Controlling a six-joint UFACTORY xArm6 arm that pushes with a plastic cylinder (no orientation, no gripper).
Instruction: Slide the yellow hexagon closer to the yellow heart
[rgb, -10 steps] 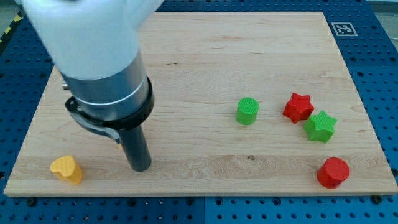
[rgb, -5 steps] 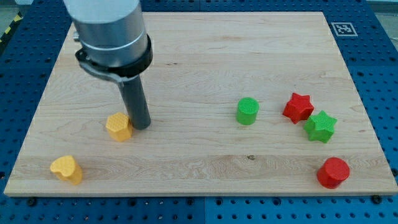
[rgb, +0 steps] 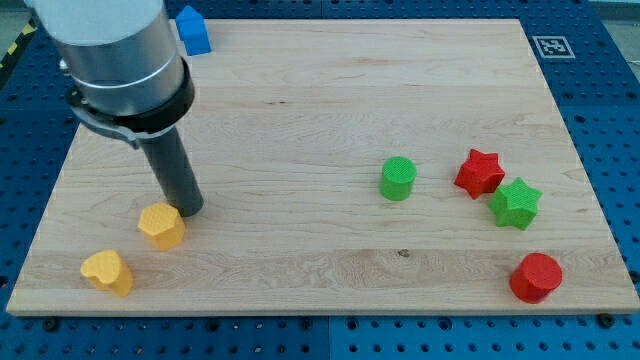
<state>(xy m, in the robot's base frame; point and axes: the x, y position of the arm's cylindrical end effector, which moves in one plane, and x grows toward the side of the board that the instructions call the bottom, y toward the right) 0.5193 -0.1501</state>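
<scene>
Yellow is the colour of both task blocks. The yellow hexagon (rgb: 161, 226) lies in the lower left part of the wooden board (rgb: 320, 90), and the yellow heart (rgb: 107, 272) sits near it, further to the view's left and bottom, close to the board's corner. The two are near but apart; a strip of bare wood shows between them.

My tip (rgb: 188, 210) stands just beside the hexagon, on its upper right side, so it seems to touch the block or almost touch it; I cannot tell which. The rod has no jaws, so there is nothing to open or close: it is only a plain dark end resting at table height. From this side, a push toward the view's lower left would send the hexagon to the heart.

I judge the task as mostly done, because the gap is already small. What is left is one short push more, if closer is wanted.

Far away on the view's right are a green cylinder (rgb: 398, 178), a red star (rgb: 479, 172), a green star (rgb: 515, 203) and a red cylinder (rgb: 535, 277). A blue block (rgb: 193, 30) sits at the top left edge.
</scene>
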